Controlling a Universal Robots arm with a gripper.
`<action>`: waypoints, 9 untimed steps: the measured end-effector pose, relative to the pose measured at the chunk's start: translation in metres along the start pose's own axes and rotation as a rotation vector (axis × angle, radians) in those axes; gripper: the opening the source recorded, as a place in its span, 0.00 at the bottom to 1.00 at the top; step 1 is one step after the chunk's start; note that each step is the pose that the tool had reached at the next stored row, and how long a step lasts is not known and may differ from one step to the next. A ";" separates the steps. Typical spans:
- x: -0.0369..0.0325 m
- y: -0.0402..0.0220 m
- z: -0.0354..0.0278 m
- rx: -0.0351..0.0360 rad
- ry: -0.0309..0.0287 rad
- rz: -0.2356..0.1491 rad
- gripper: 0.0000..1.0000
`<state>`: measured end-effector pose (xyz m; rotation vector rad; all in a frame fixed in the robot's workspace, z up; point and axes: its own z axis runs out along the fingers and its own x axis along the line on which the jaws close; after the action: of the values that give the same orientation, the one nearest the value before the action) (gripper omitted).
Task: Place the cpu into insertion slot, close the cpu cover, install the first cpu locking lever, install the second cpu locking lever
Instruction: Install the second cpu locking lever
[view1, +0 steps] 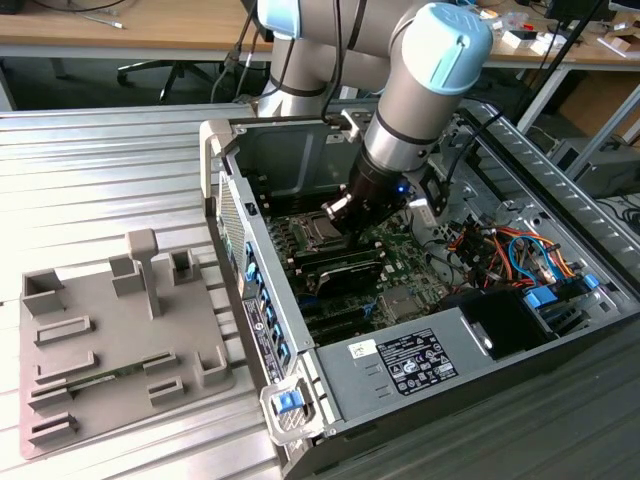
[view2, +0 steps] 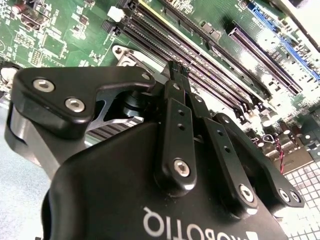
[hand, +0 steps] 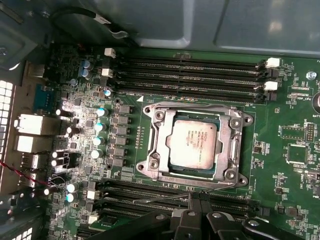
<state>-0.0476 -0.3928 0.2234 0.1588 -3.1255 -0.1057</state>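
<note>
In the first wrist view the cpu (hand: 192, 145), grey metal top up, lies flat in the socket. The cpu cover (hand: 154, 146), a silver frame, lies down around it. A thin locking lever (hand: 162, 198) runs along the socket's edge beside the memory slots and ends at my gripper (hand: 196, 196). The gripper's fingers are shut together, their tips at the lever's end; whether they touch it is hidden. The second wrist view shows the same shut gripper (view2: 175, 67) just above the board. In the exterior view my gripper (view1: 341, 216) is inside the case, right beside the cpu (view1: 314, 232).
Memory slots (hand: 190, 75) flank the socket on two sides. The open case's walls (view1: 225, 200) surround the board, with cables (view1: 500, 245) and a power supply (view1: 415, 362) at the exterior view's right. A grey fixture tray (view1: 110, 340) lies at the exterior view's left.
</note>
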 end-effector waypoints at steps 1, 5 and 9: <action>0.0004 0.0000 0.0003 0.0000 0.0000 0.000 0.11; 0.0021 0.0001 0.0010 0.0000 0.0000 0.000 0.11; 0.0032 0.0002 0.0016 0.0001 0.0000 0.000 0.11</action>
<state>-0.0508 -0.3928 0.2219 0.1589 -3.1254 -0.1055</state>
